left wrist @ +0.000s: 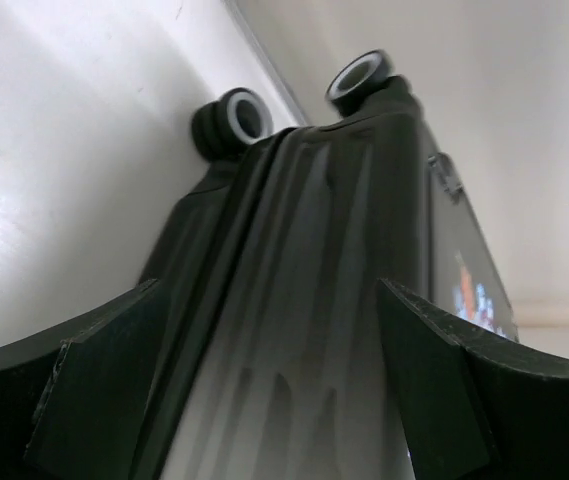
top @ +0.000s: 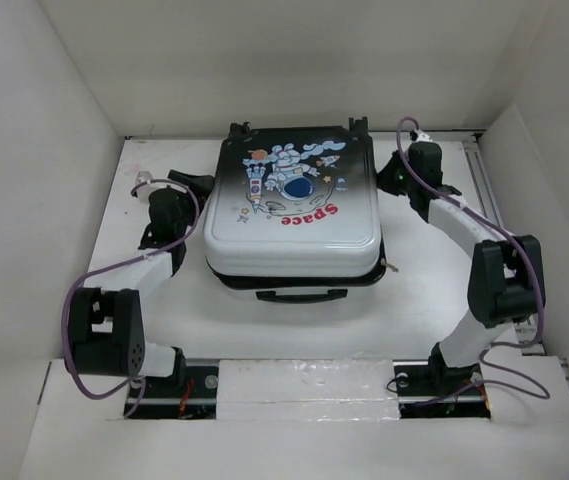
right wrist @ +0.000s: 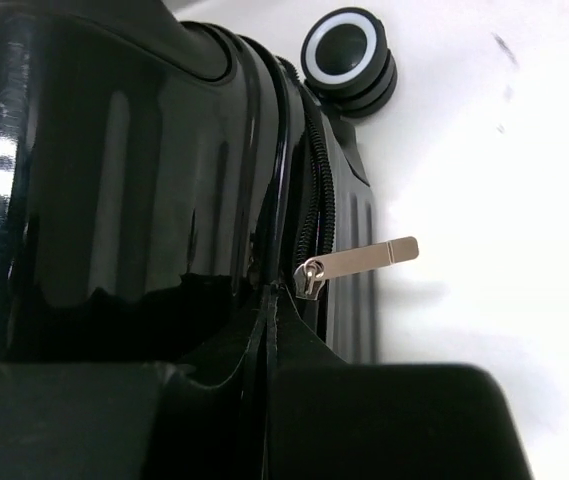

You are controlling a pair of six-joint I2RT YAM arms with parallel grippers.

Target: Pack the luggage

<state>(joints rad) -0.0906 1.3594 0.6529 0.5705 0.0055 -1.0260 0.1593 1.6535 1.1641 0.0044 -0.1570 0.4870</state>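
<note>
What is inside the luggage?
Nothing inside can be seen: the luggage lies closed, and the printed shell covers any contents. A metal zipper pull shows at its seam.

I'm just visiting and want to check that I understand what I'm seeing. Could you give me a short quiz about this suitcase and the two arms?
1. True or false: the suitcase lies flat with its astronaut picture facing up.
2. Which gripper has its fingers spread wide? A) the left gripper B) the right one C) both
3. Fill in: just beside the shut right gripper, a metal ____ sticks out from the zipper.
Key: 1 true; 2 A; 3 pull tab.
</note>
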